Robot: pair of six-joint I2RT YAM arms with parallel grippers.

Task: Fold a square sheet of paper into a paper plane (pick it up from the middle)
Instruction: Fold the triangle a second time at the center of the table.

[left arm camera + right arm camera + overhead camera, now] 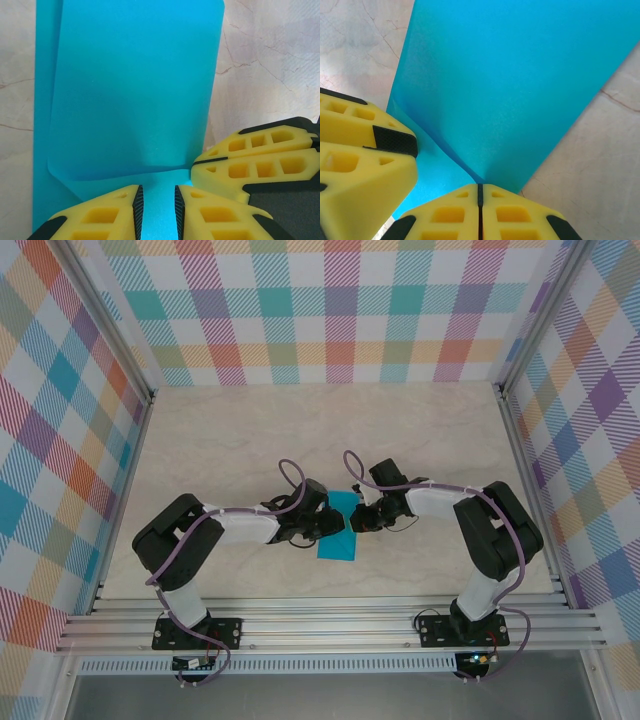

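Pale marbled table [420, 440], plaid walls [330, 310] around it. At its centre lies the teal square sheet of paper [336, 545], partly hidden by both wrists, with one flap folded over and curling up. At its 9 o'clock the left gripper [159, 195] straddles it, jaws slightly apart. At 3 o'clock the right gripper [480, 189] pinches the flap's edge.

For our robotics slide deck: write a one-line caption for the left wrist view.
Open left pincer over the folded teal paper; right pincer pinches the flap's edge.

Paper [337, 530] teal-blue; end effector fingers [100, 217] yellow, black-edged; table [250, 430] beige marbled; walls [330, 320] pastel plaid.
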